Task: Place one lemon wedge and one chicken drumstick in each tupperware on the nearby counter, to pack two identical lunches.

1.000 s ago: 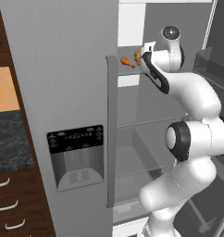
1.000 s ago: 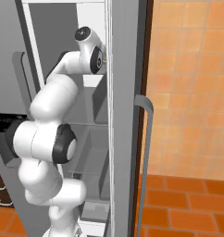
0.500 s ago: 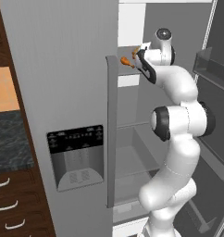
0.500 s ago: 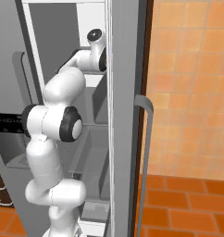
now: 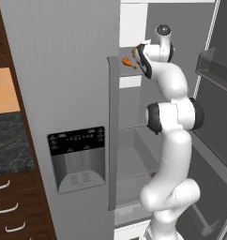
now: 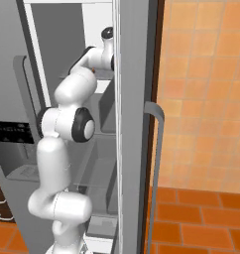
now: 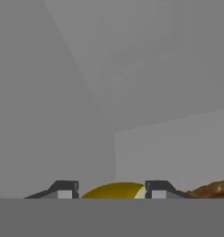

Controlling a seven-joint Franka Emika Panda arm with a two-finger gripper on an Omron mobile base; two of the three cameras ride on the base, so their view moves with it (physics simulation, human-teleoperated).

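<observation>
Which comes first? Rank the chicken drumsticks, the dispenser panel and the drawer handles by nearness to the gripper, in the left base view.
1. chicken drumsticks: high up, right beside the gripper.
2. dispenser panel: well below it, to the left.
3. drawer handles: bottom-left corner of the view.

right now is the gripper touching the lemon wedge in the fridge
Cannot tell. In the hand view the yellow lemon wedge sits between the fingertips of the gripper, but the bottom of the view cuts off where they would meet it.
</observation>
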